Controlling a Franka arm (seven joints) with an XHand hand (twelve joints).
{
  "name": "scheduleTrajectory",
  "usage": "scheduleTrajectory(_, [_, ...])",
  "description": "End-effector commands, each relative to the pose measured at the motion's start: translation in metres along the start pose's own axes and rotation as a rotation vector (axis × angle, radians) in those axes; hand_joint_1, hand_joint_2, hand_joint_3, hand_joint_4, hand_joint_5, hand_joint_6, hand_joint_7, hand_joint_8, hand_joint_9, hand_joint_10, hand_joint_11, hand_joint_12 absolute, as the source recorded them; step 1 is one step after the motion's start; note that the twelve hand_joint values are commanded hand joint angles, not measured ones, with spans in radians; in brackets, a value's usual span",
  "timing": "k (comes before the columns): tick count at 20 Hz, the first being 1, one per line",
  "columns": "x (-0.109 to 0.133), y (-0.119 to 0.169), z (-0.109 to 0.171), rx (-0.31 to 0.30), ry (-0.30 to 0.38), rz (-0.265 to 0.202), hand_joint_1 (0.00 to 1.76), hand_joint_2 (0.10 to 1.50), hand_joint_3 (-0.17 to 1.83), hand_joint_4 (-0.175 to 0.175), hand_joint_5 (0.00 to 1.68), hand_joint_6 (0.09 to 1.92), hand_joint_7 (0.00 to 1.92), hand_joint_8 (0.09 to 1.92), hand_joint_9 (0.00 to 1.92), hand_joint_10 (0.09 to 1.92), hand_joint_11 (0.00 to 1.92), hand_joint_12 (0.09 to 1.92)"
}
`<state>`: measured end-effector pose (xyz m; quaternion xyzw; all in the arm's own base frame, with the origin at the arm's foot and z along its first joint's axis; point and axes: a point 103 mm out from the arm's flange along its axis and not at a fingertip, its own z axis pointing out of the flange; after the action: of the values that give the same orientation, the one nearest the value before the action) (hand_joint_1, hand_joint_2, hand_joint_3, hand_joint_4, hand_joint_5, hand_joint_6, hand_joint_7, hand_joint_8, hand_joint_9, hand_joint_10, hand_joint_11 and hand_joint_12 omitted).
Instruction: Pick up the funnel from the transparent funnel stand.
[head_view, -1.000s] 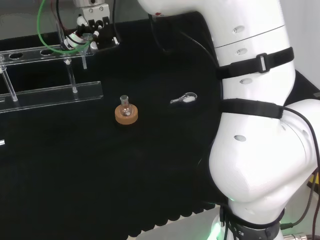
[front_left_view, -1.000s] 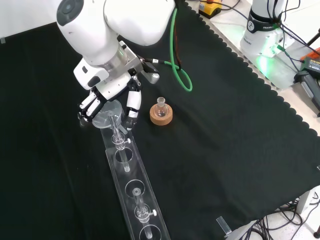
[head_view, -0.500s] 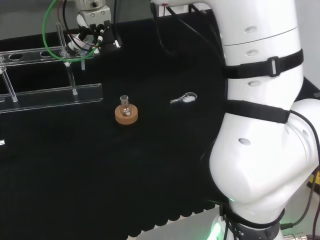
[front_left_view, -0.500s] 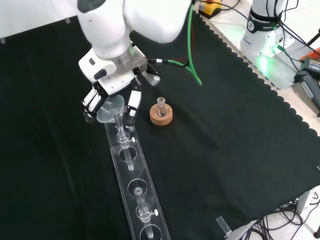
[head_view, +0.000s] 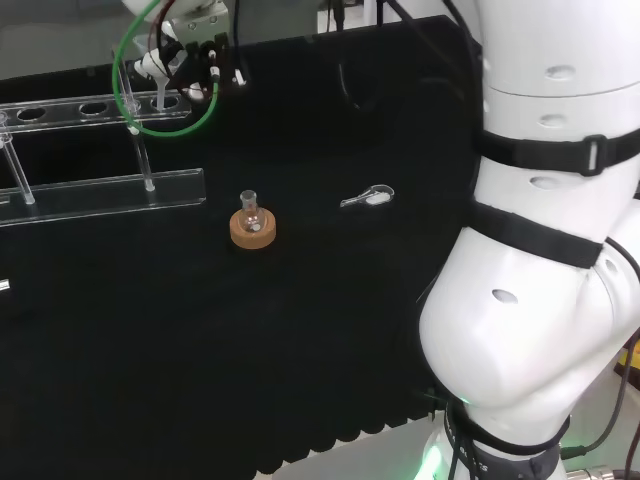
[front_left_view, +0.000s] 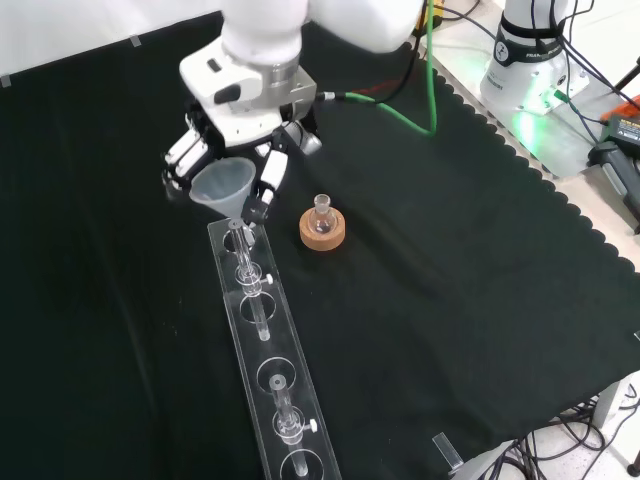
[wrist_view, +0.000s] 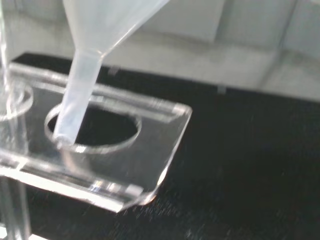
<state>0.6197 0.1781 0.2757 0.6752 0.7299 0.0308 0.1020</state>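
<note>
Your head view puts the hand (head_view: 190, 62) at top left, fingers curled above the right end of the clear funnel stand (head_view: 100, 185). Nearer you, a small flask (head_view: 250, 207) sits upright in its cork ring (head_view: 252, 230), with a spoon (head_view: 368, 197) lying well to its right.

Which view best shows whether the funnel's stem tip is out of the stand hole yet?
Wrist view: the funnel stem tip shows right at the rim of the stand hole. Front view shows the hand holding its cone above the rack; head view barely shows it.

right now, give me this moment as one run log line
hand: shut on funnel | funnel: raised, stem tip at end hole of funnel stand | flask on cork ring: untouched
</note>
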Motion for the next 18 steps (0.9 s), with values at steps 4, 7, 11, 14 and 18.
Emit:
scheduleTrajectory(4, [-0.061,-0.036,-0.107,-0.277,-0.094,-0.001,1.01,0.89,0.03,-0.175,1.15,0.68,1.22,1.1,1.92,0.52,1.92,0.81])
scheduleTrajectory(7, [-0.08,-0.061,-0.122,-0.281,-0.059,-0.002,1.01,0.89,0.03,-0.175,1.16,0.67,1.24,1.09,1.92,0.52,1.92,0.81])
scheduleTrajectory(11, [-0.093,-0.095,-0.118,-0.232,-0.008,-0.047,1.02,0.89,0.03,-0.175,1.18,0.66,1.26,1.07,1.92,0.53,1.92,0.82])
scheduleTrajectory(14, [-0.1,-0.115,-0.11,-0.207,0.033,-0.112,1.02,0.89,0.03,-0.175,1.18,0.66,1.26,1.07,1.92,0.54,1.92,0.82])
scheduleTrajectory(18, [-0.118,-0.145,-0.101,-0.209,0.05,-0.194,1.02,0.89,0.03,-0.175,1.19,0.65,1.27,1.07,1.92,0.56,1.92,0.84])
